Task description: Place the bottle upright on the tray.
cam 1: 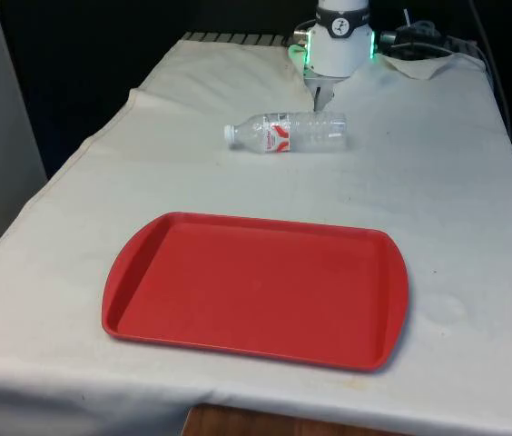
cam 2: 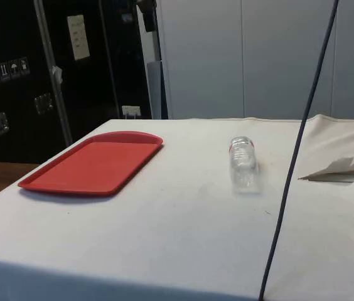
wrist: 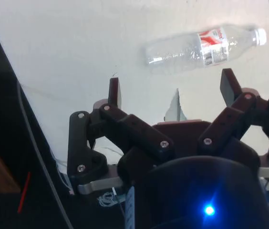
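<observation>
Front view: clear bottle lying on its side on the cloth, cap toward front view's left, well apart from red tray; side view: bottle beside tray, not on it; wrist view: gripper jaws wide apart, holding nothing, near bottle.

One clear bottle and one red tray are counted on one white-clothed table

The print on the bottle label is too small to be read. The gripper is high above the table.
</observation>
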{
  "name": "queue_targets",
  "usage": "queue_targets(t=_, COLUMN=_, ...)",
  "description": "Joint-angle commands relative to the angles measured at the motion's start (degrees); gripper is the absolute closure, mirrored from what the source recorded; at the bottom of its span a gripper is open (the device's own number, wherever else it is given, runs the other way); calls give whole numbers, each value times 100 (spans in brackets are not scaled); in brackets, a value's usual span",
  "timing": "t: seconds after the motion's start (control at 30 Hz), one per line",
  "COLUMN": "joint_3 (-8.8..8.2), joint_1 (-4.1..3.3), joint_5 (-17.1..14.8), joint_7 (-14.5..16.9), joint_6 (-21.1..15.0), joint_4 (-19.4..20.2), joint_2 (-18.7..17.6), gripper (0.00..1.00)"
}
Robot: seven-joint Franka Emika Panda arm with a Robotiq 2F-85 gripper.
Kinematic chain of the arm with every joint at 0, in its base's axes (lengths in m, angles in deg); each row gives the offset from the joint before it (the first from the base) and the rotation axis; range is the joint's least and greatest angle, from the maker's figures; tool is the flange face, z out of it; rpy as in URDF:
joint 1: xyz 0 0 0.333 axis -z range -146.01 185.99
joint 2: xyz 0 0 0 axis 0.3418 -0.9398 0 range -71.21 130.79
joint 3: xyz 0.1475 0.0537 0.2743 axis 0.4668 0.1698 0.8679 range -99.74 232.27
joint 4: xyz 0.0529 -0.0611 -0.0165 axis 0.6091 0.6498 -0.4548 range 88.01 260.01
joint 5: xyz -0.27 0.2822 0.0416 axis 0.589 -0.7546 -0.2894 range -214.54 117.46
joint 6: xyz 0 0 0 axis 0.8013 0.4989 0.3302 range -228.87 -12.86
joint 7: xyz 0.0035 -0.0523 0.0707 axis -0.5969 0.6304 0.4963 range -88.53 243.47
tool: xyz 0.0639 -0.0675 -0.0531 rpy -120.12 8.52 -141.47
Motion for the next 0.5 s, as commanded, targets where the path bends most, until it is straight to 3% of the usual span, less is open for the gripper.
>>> queue_targets(t=0.0, joint_3=-6, joint_1=0, joint_5=6, joint_7=0, joint_6=0, joint_4=80, joint_2=80, gripper=0)
queue_targets(t=0.23, joint_3=-17, joint_1=0, joint_5=0, joint_7=0, joint_6=74, joint_4=258, joint_2=235, gripper=0)
queue_targets(t=0.47, joint_3=-23, joint_1=6, joint_5=0, joint_7=0, joint_6=17, joint_4=699, joint_2=625, gripper=0)
